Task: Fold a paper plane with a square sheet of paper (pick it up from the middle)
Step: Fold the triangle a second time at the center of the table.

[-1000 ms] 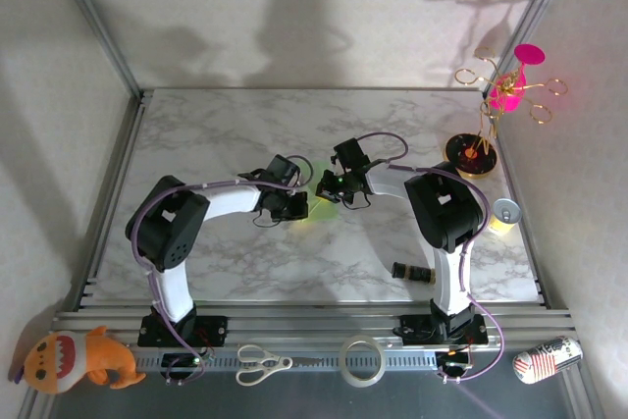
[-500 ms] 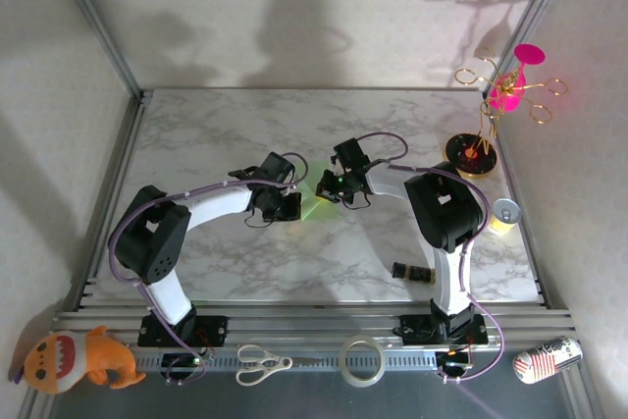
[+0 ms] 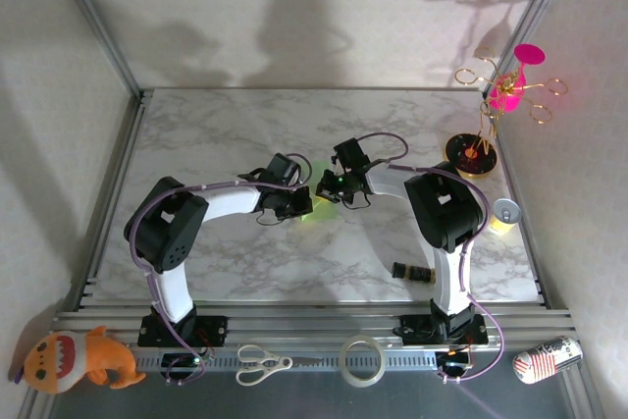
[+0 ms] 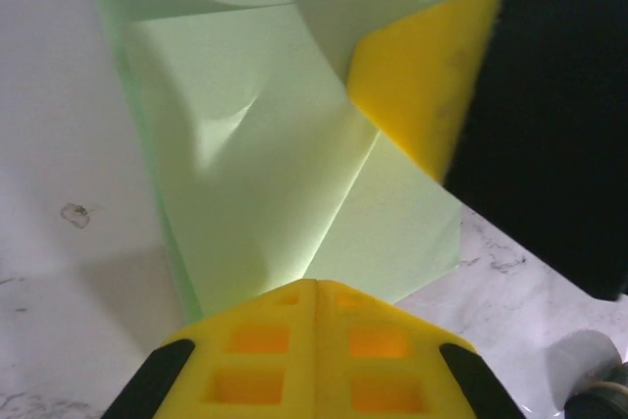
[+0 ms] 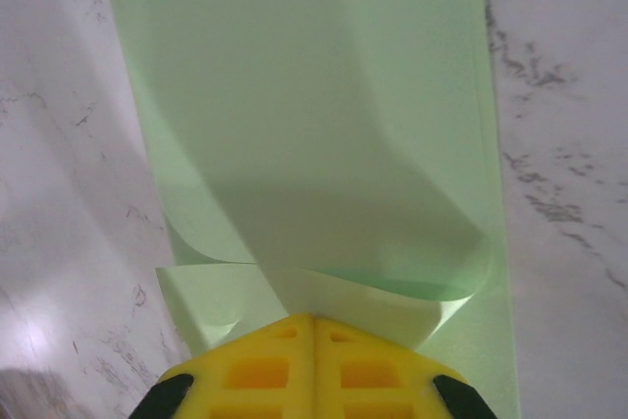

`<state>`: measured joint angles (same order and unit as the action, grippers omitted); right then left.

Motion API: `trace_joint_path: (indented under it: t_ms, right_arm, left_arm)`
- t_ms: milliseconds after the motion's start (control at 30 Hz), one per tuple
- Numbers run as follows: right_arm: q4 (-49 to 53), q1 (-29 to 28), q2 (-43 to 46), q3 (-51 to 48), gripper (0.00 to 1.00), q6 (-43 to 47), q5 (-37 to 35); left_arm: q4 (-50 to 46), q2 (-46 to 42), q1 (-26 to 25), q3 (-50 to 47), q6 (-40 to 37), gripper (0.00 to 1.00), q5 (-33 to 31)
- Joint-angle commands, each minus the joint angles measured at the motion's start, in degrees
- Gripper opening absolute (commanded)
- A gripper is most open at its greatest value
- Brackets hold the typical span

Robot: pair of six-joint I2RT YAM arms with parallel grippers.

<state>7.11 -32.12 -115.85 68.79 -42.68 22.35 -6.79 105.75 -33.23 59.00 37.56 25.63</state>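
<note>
the square sheet of paper (image 4: 265,174) is lying partly folded mid-table (image 3: 216,134). both hands are closed: the left hand (image 4: 314,291) is pinning its edge while the right hand (image 5: 314,326) is gripping the curled fold, likely setting a crease.

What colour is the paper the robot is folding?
Light green and plain, with no pattern. The paper shows best in the right wrist view.

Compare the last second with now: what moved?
The left gripper swung left off the paper, then came back right, ending about where it began. The right gripper stayed put, shut on the curled flap. The paper did not shift.
</note>
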Motion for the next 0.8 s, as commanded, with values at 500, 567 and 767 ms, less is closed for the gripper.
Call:
trace_joint_path:
  t_ms: [500, 567, 767]
  right_arm:
    - [-1.65, 0.21, 4.31, -1.24, 0.0, 2.55, -2.39]
    - [-2.58, -0.84, 5.92, -1.78, 0.0, 3.03, -1.83]
    - [-2.26, -4.63, 4.96, -2.9, 0.0, 0.17, -2.28]
  left_arm:
    - [-0.17, -0.53, 1.42, -8.03, -1.83, 0.0, -1.87]
    - [0.08, -0.46, 1.42, -7.94, -1.79, 0.0, -1.56]
    - [0.62, -0.46, 1.42, -8.11, -1.66, 0.0, -1.19]
